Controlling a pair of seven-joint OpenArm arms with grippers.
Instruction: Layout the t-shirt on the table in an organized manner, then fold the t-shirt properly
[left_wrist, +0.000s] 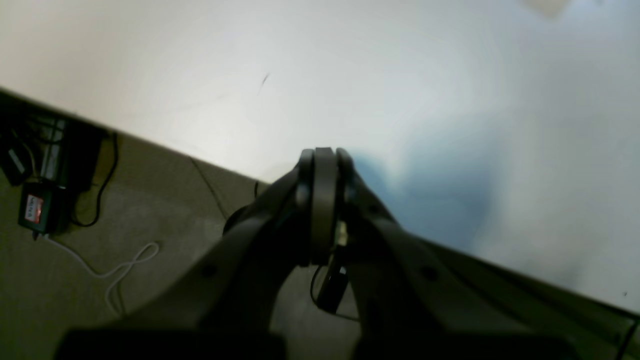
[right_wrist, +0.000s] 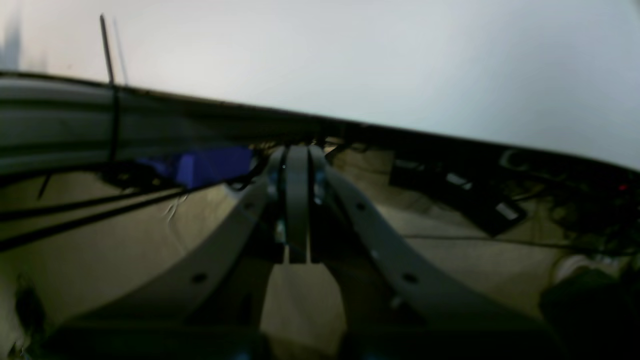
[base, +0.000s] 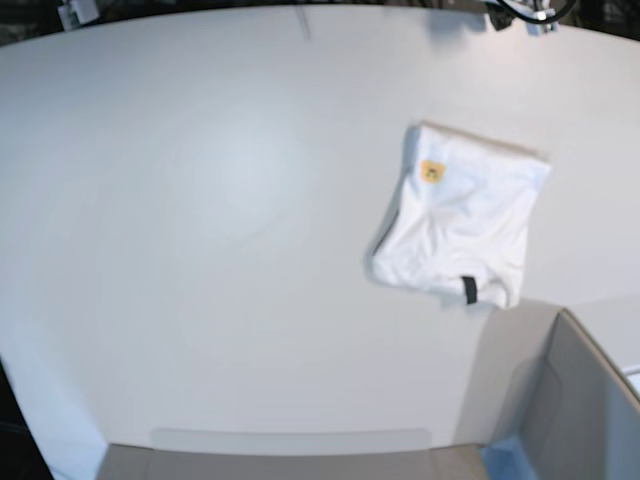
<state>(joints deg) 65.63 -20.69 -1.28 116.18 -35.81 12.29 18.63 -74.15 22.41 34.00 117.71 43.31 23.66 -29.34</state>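
Across the base view stretches the white worktop (base: 200, 200), its curved far edge running along the top of the picture. At the near right corner stands a grey bin (base: 585, 400), its wall rising beside the worktop's surface.

Right of centre on the worktop lies the t-shirt (base: 465, 225), folded into a compact, roughly rectangular bundle turned at a slight angle, white side up. A small orange-yellow patch of print (base: 432, 171) shows near its upper left corner, and a small black tag (base: 469, 290) sits at its lower edge. The shirt lies just beyond the bin without touching it.

Only small parts of both arms show at the top edge of the base view. From the left wrist camera, the left end effector (left_wrist: 324, 155) hangs at the worktop's edge with its fingers pressed together and nothing between them; floor and cables lie below. From the right wrist camera, the right end effector (right_wrist: 297, 150) is likewise pressed together and empty, pointing toward the worktop's edge, with floor and dark clutter beneath.
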